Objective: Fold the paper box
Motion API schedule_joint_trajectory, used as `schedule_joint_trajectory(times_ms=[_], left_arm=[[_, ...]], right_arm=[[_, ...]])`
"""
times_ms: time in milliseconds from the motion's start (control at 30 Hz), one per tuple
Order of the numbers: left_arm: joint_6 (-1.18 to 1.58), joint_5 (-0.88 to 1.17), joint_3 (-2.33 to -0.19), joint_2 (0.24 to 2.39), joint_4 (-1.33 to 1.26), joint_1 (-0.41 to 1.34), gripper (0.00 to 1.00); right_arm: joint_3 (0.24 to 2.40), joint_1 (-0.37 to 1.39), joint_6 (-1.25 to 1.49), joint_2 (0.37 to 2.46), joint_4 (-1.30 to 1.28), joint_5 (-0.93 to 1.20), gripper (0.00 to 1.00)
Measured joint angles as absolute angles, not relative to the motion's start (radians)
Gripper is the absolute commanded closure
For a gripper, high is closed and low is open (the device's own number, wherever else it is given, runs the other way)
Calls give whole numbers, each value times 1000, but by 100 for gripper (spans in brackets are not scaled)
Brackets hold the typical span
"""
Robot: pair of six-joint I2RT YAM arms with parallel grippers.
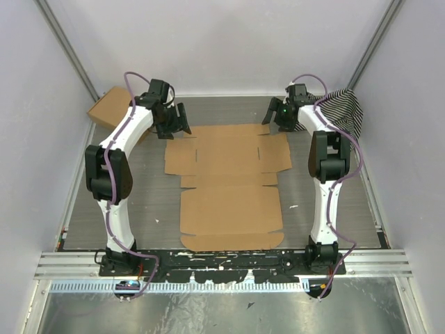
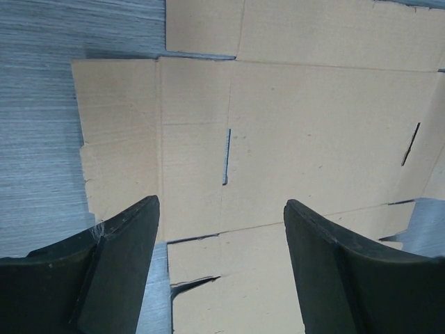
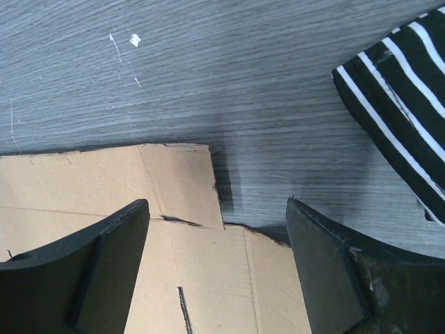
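Observation:
The paper box [image 1: 229, 184] lies flat and unfolded on the grey table, a brown die-cut sheet with flaps and slits. My left gripper [image 1: 174, 124] hovers open over its far left corner; the left wrist view shows the sheet [image 2: 292, 132] with two slits between and beyond the open fingers [image 2: 125, 257]. My right gripper [image 1: 277, 115] hovers open over the far right corner; the right wrist view shows the sheet's corner flap [image 3: 188, 236] under the open fingers [image 3: 334, 278]. Neither gripper touches the cardboard.
A second, formed brown cardboard box [image 1: 110, 108] sits at the back left corner. A black-and-white striped cloth [image 1: 344, 111] lies at the back right, also in the right wrist view [image 3: 396, 111]. White walls enclose the table on three sides.

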State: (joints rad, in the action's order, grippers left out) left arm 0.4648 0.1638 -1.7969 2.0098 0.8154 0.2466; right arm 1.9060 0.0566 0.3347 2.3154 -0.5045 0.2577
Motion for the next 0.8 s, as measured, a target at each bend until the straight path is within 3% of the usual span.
schedule_joint_trajectory(times_ms=[800], left_arm=[[464, 167, -1706, 1960, 806, 247, 22]], right_arm=[[1939, 70, 327, 2375, -462, 339, 41]])
